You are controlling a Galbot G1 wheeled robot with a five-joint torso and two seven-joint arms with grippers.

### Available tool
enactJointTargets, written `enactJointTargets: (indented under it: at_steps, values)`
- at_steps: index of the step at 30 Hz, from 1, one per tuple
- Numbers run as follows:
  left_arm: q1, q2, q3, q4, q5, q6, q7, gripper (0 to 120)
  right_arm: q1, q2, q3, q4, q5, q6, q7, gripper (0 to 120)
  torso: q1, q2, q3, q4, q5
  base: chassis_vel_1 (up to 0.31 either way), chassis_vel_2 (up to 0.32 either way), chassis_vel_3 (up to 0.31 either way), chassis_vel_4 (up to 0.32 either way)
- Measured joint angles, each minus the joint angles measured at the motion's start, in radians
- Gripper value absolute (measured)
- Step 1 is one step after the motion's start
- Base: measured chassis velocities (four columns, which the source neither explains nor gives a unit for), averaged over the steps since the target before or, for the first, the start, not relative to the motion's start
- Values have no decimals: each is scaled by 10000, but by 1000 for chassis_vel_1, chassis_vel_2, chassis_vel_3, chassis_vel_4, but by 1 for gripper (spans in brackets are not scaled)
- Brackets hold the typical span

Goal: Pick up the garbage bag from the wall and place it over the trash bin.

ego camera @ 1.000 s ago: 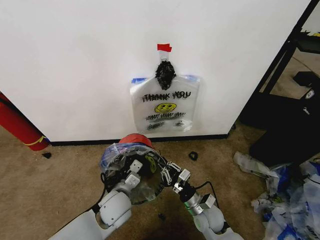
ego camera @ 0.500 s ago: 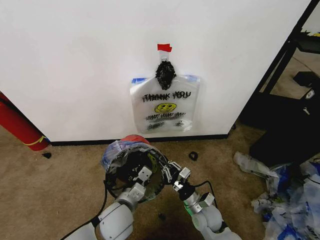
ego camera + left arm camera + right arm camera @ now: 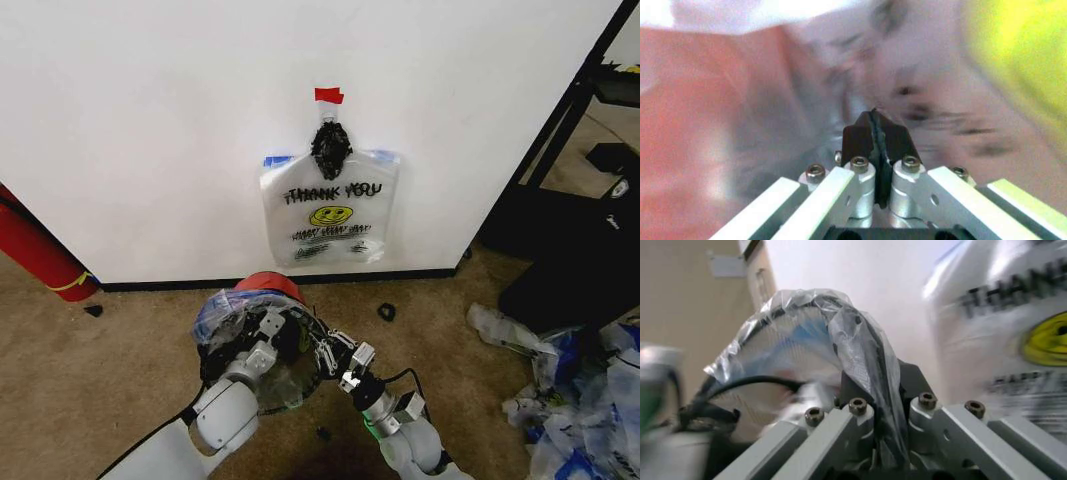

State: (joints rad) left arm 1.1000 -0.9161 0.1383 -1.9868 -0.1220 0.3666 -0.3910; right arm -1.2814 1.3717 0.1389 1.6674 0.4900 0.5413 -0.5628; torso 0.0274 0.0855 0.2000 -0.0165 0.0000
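Plastic bag (image 3: 245, 315): draped over the black bin (image 3: 268, 332) with a red base, on carpet below the wall.
Left gripper (image 3: 262, 338): closed on nothing, inside the bag in the bin.
Right gripper (image 3: 330, 352): pinching the bag's edge beside the bin.
Wall: another bag (image 3: 328, 208) hangs there.

The head view looks down and forward from above at the wall (image 3: 150, 120) and carpet (image 3: 100, 380), with both arms entering at the frame's bottom centre. The left wrist view sits very close behind its closed fingers (image 3: 875, 137), pressed against plastic. The right wrist view looks along its fingers (image 3: 907, 382) toward the wall (image 3: 860, 275), sharing the hanging bag (image 3: 1003, 340) at its right edge with the head view's centre.
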Motion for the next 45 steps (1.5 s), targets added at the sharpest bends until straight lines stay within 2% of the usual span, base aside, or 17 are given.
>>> enactJointTargets:
  at_steps: [4,9,12,13,16,18,20,23,24,27,30,31,32,35,37,45]
  values:
    - [373,192,142,-617,-170,-430,514,0,136,90,137,-238,496,-149,205,1,0,0,0,-1,0,0,0,0,0]
    - [1035,355,149,-1379,-265,-917,992,0,357,137,374,-498,1933,-763,456,1,0,0,0,0,1,0,0,0,0]
    - [1625,441,-121,-1996,-226,-1452,1417,1,394,-39,622,-568,3879,-1753,308,1,0,0,0,0,2,0,0,0,0]
    - [1902,501,-280,-2350,-212,-1658,1757,7,383,-175,790,-643,4811,-2237,40,1,0,0,0,0,0,0,0,0,0]
    - [2364,606,-667,-2928,-113,-2144,2552,18,383,-415,1178,-1020,5850,-2820,-870,1,0,0,0,-1,0,0,0,0,0]
    - [2467,620,-785,-3041,-43,-2342,2780,22,388,-459,1258,-1134,5929,-2878,-1056,1,0,0,0,-2,1,0,0,0,0]
    - [2709,647,-1181,-3325,289,-3081,3328,31,442,-546,1432,-1496,5932,-2856,-1457,1,0,0,0,0,2,0,0,0,0]
    - [2748,601,-1668,-3629,524,-3553,3521,44,441,-597,1506,-1711,5804,-2747,-1707,1,0,0,0,-1,2,0,0,0,0]
    - [2748,601,-1668,-3629,524,-3553,3521,44,441,-597,1506,-1711,5804,-2747,-1707,1,0,0,0,-1,2,0,0,0,0]
    - [2577,575,-2172,-3808,351,-3546,3507,54,426,-668,1632,-1882,5555,-2605,-2230,1,0,0,0,0,1,0,0,0,0]
    - [2342,617,-2440,-3873,-97,-3135,3297,66,437,-775,1799,-2084,5351,-2480,-2773,1,0,0,0,-1,1,0,0,0,0]
    - [2342,617,-2440,-3873,-97,-3135,3297,66,437,-775,1799,-2084,5351,-2480,-2773,1,0,0,0,-1,1,0,0,0,0]
    - [2145,659,-2544,-3816,-568,-2691,3046,73,473,-859,1972,-2236,5248,-2350,-3157,1,0,0,0,-1,2,0,0,0,0]
    - [1919,686,-2669,-3577,-1132,-2268,2815,82,496,-952,2223,-2334,5179,-2263,-3558,1,0,0,0,-1,-1,0,0,0,0]
    - [1772,776,-2707,-3413,-1605,-1801,2687,94,494,-1032,2519,-2388,5077,-2215,-3990,1,0,0,0,-1,0,0,0,0,0]
    - [1591,953,-2680,-2898,-1899,-1364,2702,100,449,-1403,3130,-2472,4926,-2158,-4818,1,0,0,0,-1,1,0,0,0,0]
